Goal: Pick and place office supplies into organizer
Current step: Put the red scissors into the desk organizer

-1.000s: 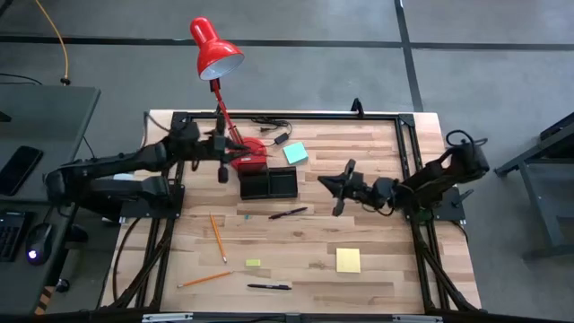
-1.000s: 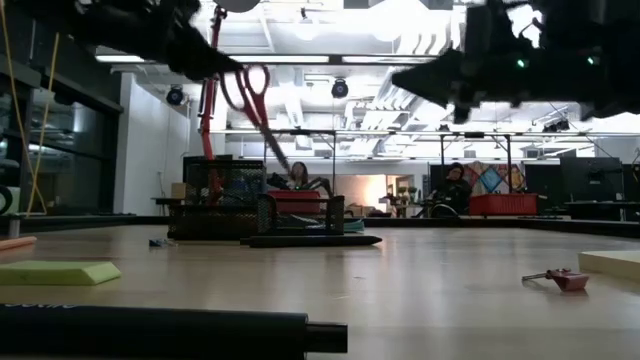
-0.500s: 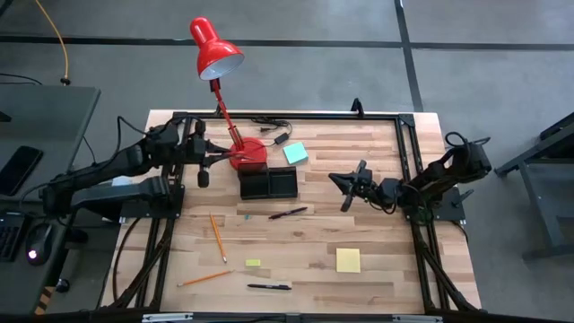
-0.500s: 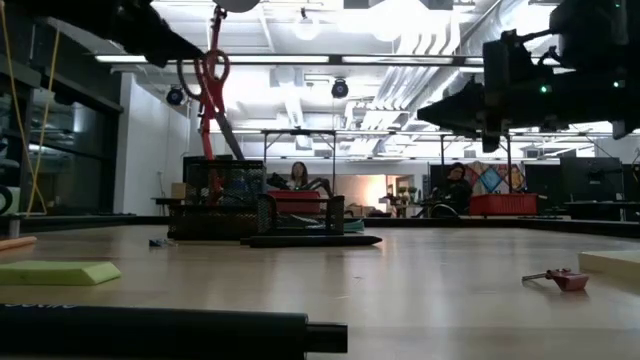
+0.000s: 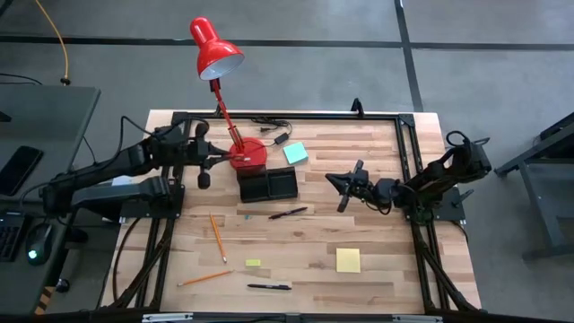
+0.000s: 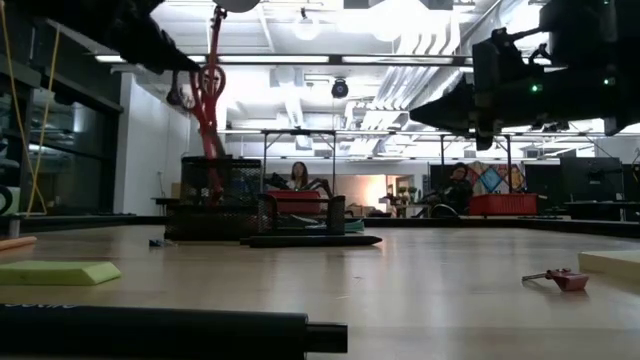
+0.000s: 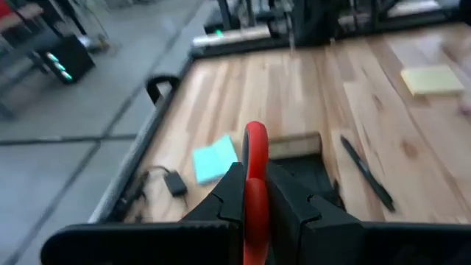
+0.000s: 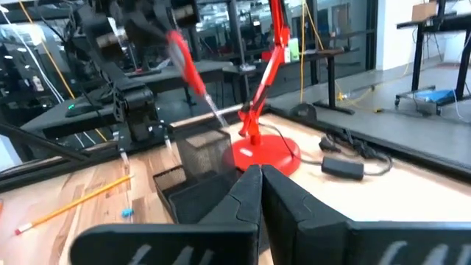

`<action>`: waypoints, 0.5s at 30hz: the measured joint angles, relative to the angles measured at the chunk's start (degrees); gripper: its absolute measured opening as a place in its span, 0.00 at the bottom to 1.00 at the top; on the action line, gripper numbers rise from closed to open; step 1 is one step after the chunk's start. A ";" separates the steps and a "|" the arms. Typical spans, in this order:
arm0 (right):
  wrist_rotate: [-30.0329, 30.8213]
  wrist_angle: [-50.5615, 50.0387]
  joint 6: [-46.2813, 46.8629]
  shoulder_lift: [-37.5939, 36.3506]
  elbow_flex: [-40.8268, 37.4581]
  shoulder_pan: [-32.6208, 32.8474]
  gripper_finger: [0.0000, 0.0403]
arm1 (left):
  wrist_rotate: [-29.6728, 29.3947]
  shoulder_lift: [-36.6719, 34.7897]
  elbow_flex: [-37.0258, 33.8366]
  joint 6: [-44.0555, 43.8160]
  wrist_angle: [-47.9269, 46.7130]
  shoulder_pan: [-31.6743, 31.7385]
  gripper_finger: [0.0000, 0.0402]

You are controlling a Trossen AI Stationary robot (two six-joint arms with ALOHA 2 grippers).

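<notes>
left claw (image 7: 254, 213) grips red scissors (image 7: 255, 158), their blades pointing down.

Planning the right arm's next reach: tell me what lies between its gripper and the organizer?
Bare wood, as the high view shows: nothing lies between the right gripper and the organizer.

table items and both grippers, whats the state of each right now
left gripper: shut on the scissors, raised left of the organizer
scissors: held off the table
right gripper: shut, empty, raised right of the organizer
organizer: nothing visible inside
teal sticky-note pad: flat on the table
black pen: lying on the table
</notes>
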 joint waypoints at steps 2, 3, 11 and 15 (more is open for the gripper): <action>0.03 -1.16 0.44 0.02 0.00 0.00 0.00 | 0.08 -0.56 0.35 -0.25 0.55 0.00 0.05; 0.31 -1.50 0.54 0.02 0.00 0.00 0.00 | 0.76 -0.70 0.83 -0.44 -0.07 0.02 0.05; 1.28 -3.39 1.87 0.02 0.00 0.00 0.00 | 4.21 -2.32 8.00 -1.32 -9.97 -0.07 0.05; 2.09 -4.39 3.30 0.02 0.00 0.00 0.00 | 3.28 -4.59 10.87 -0.44 -10.61 -0.07 0.05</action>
